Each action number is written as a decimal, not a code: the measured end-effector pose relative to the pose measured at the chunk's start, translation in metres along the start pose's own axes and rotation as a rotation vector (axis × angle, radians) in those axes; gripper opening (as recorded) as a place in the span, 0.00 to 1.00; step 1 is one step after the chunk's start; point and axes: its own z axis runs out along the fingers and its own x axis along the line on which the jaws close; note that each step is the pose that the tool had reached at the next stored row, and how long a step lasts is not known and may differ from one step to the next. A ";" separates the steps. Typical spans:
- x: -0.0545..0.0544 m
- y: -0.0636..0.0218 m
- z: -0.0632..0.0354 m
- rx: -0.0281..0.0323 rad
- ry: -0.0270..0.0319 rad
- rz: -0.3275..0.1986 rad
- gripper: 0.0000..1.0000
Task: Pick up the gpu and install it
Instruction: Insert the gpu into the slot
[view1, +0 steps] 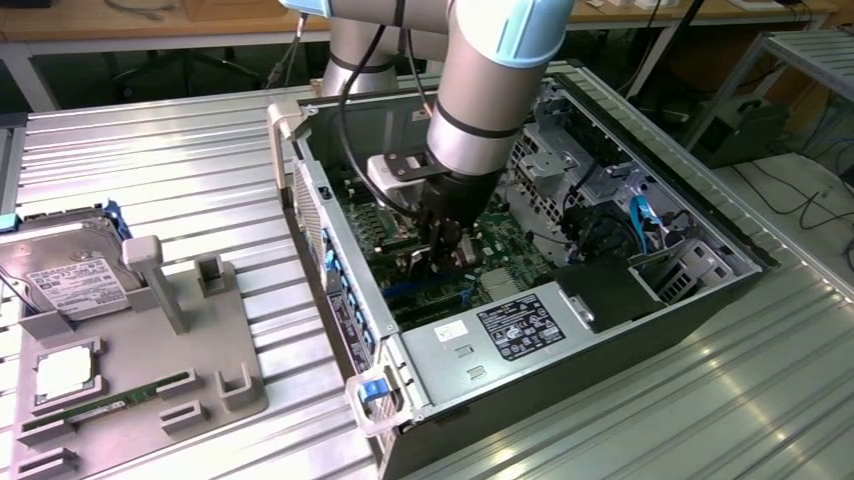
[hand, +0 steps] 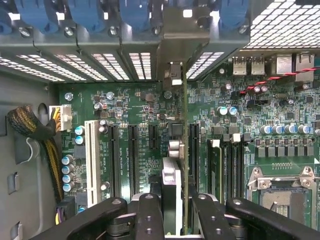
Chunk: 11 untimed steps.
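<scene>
Green motherboard (hand: 150, 115) right below; fingers (hand: 150, 215) pinching the gpu (hand: 184, 150) edge-on over a slot, seating not finished I'd say.

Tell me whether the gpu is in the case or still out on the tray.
In the case: the hand holds the gpu edge-on above the motherboard slots.

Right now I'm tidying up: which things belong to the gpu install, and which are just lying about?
Job: thin flat gpu card, held in the fingers; green motherboard; open black computer case.
Idle: boxy silver hard drive; narrow green memory stick.
</scene>
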 end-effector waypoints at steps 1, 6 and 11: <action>0.000 0.0001 0.0000 0.0000 0.0000 0.000 0.28; 0.000 0.0008 0.0000 -0.0001 0.0001 0.000 0.28; 0.000 0.0014 0.0008 0.0000 0.0000 0.000 0.28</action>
